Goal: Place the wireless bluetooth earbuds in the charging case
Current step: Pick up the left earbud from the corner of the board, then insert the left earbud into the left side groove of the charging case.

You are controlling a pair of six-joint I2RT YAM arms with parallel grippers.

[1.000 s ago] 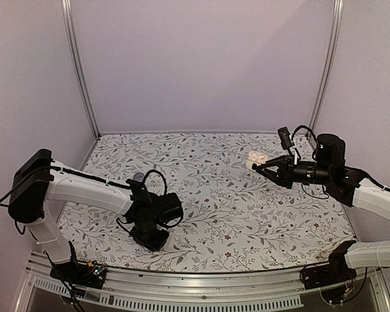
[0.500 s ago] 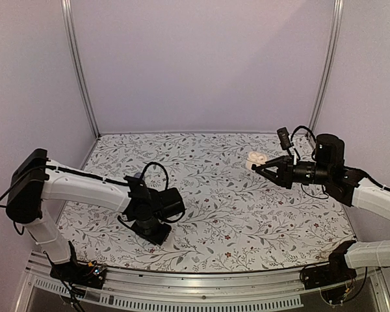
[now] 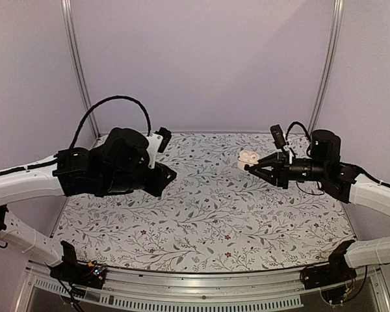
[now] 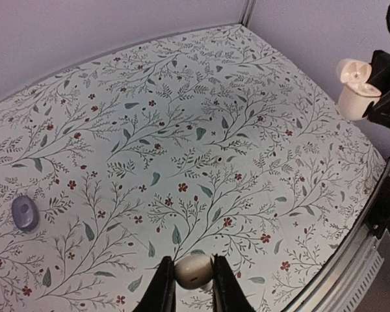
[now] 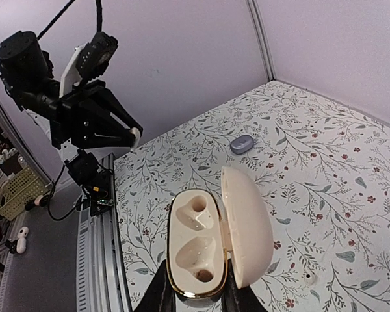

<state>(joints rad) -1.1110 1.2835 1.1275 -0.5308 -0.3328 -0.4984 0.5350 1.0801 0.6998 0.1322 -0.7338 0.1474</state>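
The left tool (image 4: 194, 281) pinches a cream earbud (image 4: 192, 270) above the floral worktop (image 4: 182, 130), well apart from the open charging case (image 5: 194, 247), which the right tool (image 5: 196, 289) clamps, both its wells bare.

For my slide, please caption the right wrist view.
Right end effector holds the open, empty charging case; left end effector holds an earbud.

white earbud (image 4: 194, 270): 1 | lavender oval item (image 4: 24, 213): 1 | charging case (image 5: 195, 244): 1

An earbud (image 4: 194, 271) sits between the left fingers (image 4: 163, 290), the charging case (image 5: 200, 242) between the right fingers (image 5: 162, 294), well apart.
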